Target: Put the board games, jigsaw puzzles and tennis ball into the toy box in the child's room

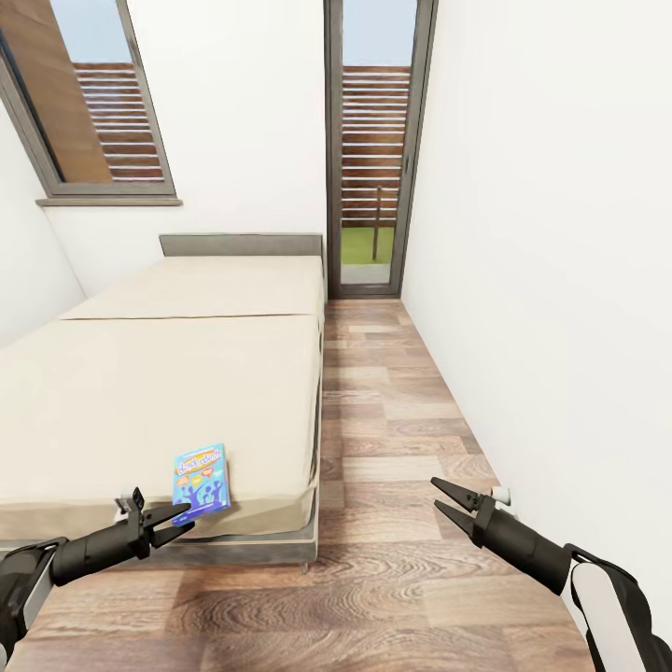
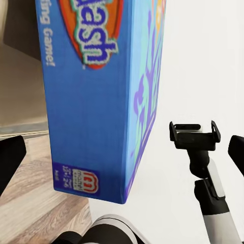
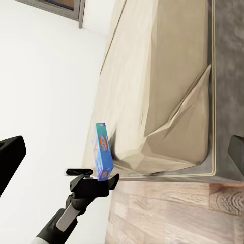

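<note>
A light blue board game [image 1: 201,483] with colourful print lies flat on the beige mattress of the bed [image 1: 168,392], close to its front edge. My left gripper [image 1: 166,512] is open at the box's near end. In the left wrist view the box [image 2: 96,101] looms large between the spread fingers, and I see no grip on it. The right wrist view shows the box [image 3: 102,151] edge-on against the mattress, with the left gripper [image 3: 94,177] just below it. My right gripper [image 1: 438,495] hangs open and empty over the wood floor, right of the bed.
A strip of wood-plank floor [image 1: 392,439] runs between the bed and the white right wall [image 1: 560,280] to a tall glass door [image 1: 373,159]. A grey headboard [image 1: 241,245] and a window [image 1: 98,103] are at the far end. A small white fitting [image 1: 502,492] sits on my right gripper.
</note>
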`<state>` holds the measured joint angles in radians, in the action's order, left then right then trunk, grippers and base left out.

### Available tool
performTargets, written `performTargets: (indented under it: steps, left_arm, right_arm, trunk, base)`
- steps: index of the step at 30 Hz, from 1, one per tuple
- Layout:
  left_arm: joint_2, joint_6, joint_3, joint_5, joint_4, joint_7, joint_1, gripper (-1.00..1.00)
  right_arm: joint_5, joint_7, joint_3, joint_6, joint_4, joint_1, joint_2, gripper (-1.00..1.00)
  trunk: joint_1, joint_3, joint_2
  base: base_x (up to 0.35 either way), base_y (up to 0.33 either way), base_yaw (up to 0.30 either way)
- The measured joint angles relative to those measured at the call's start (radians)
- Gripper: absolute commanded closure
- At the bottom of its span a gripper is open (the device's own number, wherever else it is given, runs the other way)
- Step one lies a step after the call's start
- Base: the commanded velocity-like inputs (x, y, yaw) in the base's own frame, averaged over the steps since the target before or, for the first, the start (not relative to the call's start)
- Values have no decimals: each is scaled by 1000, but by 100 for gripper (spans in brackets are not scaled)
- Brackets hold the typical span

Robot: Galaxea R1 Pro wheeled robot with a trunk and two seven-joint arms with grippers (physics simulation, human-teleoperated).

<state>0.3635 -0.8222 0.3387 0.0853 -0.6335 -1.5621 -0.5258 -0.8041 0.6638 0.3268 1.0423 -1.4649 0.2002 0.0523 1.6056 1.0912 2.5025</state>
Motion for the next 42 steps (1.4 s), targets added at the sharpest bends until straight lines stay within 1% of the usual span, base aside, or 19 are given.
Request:
performTargets:
  steps: [10,14,42]
  left_arm:
    - [0,0,1,0,0,0,0,-100]
    - [1,-27,-4,-14,0,-6,1,-100]
    - [1,-23,-5,-12,0,-5,9,-100]
  right_arm:
    - [0,0,0,0,1,0,0,-100]
    - [0,0,0,0,1,0,0,-100]
    - [0,0,0,0,1,0,0,-100]
  trunk:
    - [0,0,0]
    - [0,0,0]
    - [0,0,0]
  base:
    - [52,0,0]
    - [93,0,0]
    - [9,0,0]
